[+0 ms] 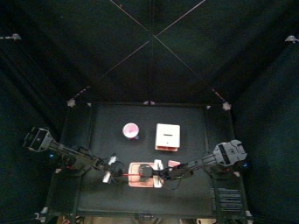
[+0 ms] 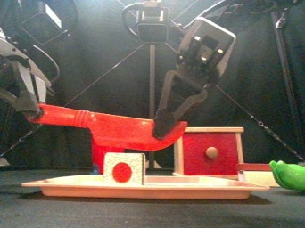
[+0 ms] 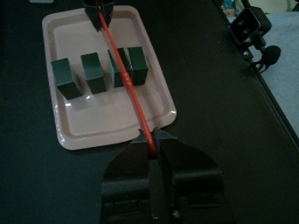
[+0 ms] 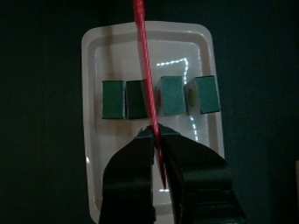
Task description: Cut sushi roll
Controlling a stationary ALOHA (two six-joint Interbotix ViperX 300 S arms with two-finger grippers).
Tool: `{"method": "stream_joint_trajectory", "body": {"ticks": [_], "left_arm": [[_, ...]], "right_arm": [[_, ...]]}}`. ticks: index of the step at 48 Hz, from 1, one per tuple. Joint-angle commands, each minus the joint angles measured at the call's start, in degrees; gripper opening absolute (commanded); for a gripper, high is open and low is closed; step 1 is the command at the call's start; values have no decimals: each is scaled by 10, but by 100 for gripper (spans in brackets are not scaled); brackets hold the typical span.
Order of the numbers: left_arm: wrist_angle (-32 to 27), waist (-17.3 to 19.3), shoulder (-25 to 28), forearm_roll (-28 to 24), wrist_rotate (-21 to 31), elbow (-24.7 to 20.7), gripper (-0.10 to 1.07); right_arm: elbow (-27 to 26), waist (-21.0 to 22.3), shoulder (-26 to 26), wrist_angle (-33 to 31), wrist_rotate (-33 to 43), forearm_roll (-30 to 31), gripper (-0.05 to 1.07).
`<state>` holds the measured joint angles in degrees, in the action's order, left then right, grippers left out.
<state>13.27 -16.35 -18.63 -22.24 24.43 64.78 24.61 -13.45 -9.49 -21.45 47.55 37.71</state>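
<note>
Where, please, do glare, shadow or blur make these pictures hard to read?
Right wrist view: glare streaks across the tray beside the sushi pieces. Left wrist view: evenly lit, pieces crisp, the red knife clear. Front view: the green object is cut off at the edge. Top view: curtains swallow the light, and the tray looks tiny.

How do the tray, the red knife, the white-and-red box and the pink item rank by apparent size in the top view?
1. White-and-red box and tray: roughly alike, arms cover part of the tray.
2. Pink item.
3. Red knife: only a thin sliver shows, so unsure.
</note>
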Motion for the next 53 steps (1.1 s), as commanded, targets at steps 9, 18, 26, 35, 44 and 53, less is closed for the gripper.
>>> {"method": "stream_joint_trajectory", "body": {"ticks": [9,18,26,35,44,53], "left_arm": [[18,-39,-5,-2,-1,1,32],[16,-39,-3,-2,1,5,32],[15,-39,0,-1,0,5,32],[13,-35,8,4,0,6,32],[13,-29,21,7,-1,4,32],[12,-26,24,7,-2,4,32]], "right_arm": [[-12,-11,29,6,-1,14,41],[-12,-18,23,7,-1,15,41],[-11,-21,16,7,-1,13,41],[-13,-22,8,7,-1,12,41],[-13,-22,4,7,-1,10,41],[-12,-22,3,8,-1,10,41]]}}
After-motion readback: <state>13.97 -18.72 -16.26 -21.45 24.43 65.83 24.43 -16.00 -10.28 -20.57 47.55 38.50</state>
